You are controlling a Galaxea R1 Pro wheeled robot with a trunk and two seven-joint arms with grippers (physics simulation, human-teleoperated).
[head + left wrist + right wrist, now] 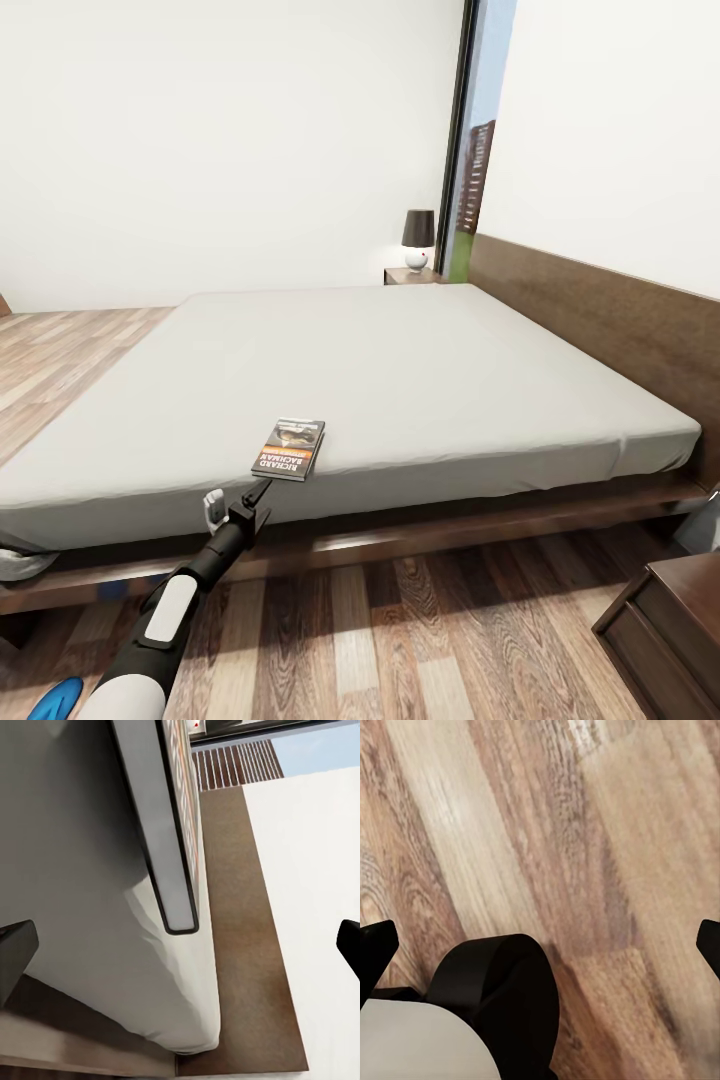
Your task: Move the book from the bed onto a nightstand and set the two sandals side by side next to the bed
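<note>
The book (296, 448), dark-covered with white lettering, lies flat on the bed's pale mattress (400, 380) close to its near edge. My left gripper (240, 495) hovers open just in front of and below the book, at the mattress side. In the left wrist view the book (161, 817) is seen edge-on straight ahead of the open left gripper (180, 949), nothing between its fingers. One blue sandal (55, 700) peeks in on the floor beside my left arm. A nightstand (668, 620) stands at the near right, another nightstand (410, 275) beyond the bed. My right gripper (540, 945) is open over bare floor.
A dark-shaded lamp (418, 240) sits on the far nightstand by the tall window (478, 150). The brown headboard (600, 310) runs along the right wall. Wood-plank floor (420, 640) lies between me and the bed frame (420, 535).
</note>
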